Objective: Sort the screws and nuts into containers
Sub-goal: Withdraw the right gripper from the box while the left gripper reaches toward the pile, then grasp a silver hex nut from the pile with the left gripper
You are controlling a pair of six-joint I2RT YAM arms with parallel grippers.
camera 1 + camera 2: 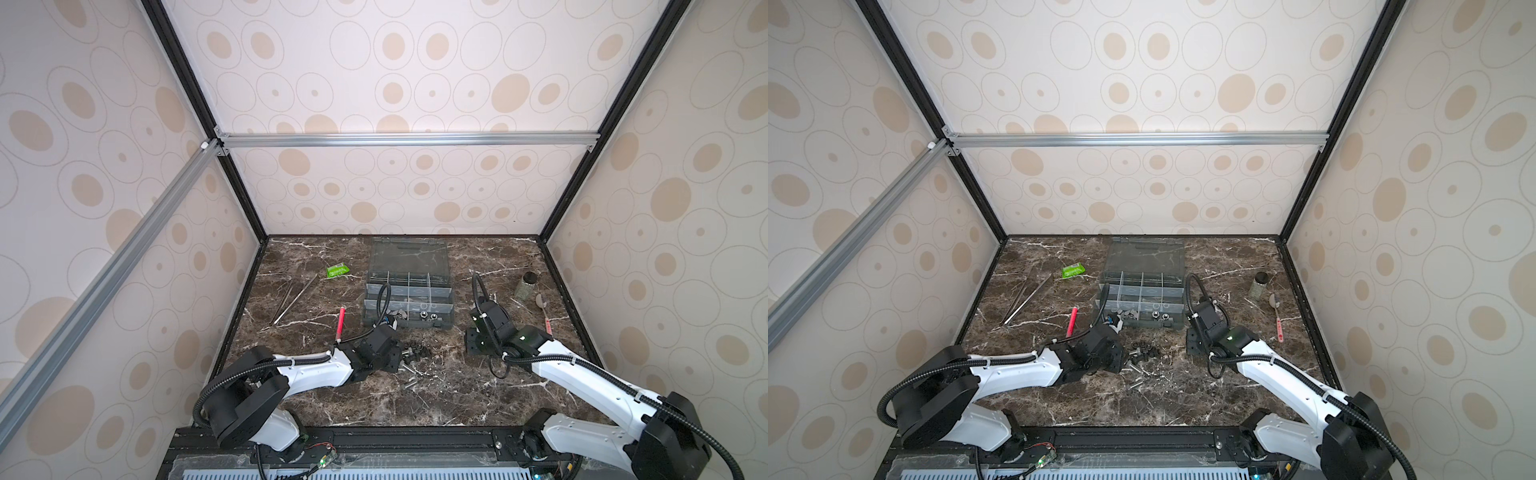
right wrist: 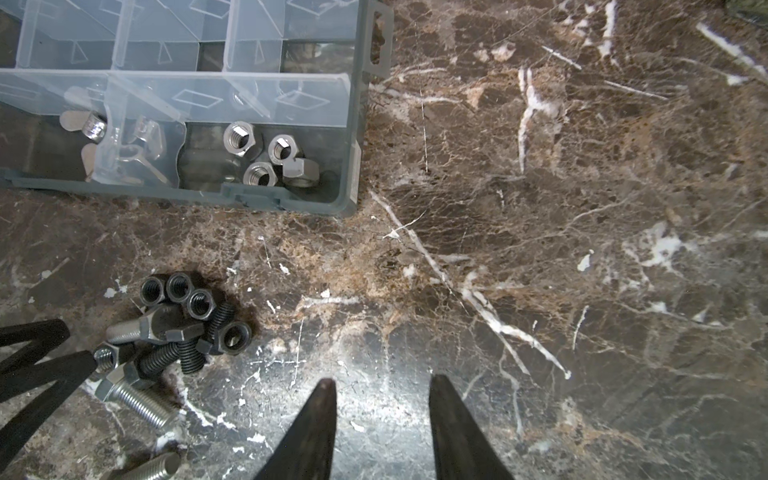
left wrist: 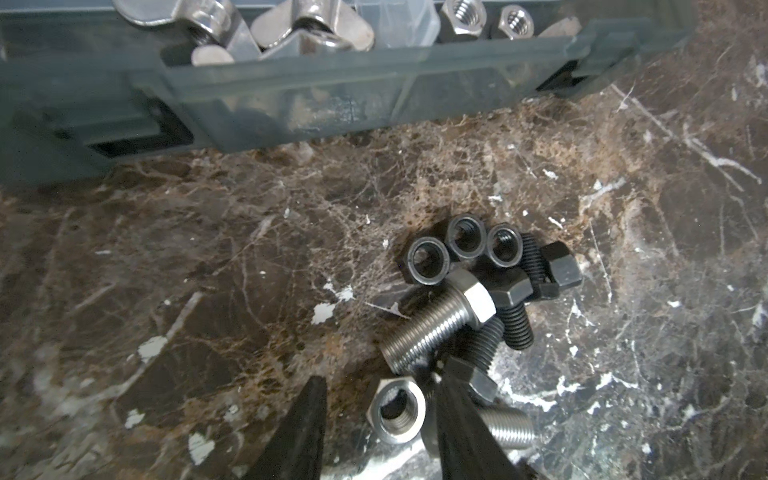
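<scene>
Item: silver hex nut (image 3: 397,411), threaded bore upward, at the edge of the loose pile (image 1: 415,352) of black nuts and black and silver screws, lower centre in both top views, just in front of the organiser box (image 1: 419,325). Step judged in hand: pick-up of this nut. The left gripper (image 3: 376,380) has jaws apart, straddling the nut, not clamped. Next move calls for closing on its flats, clearing the adjacent silver screw (image 3: 440,328), then carrying to the front compartment (image 2: 208,166) holding silver hex nuts. The right gripper (image 2: 380,380) has jaws apart, empty, over marble.
</scene>
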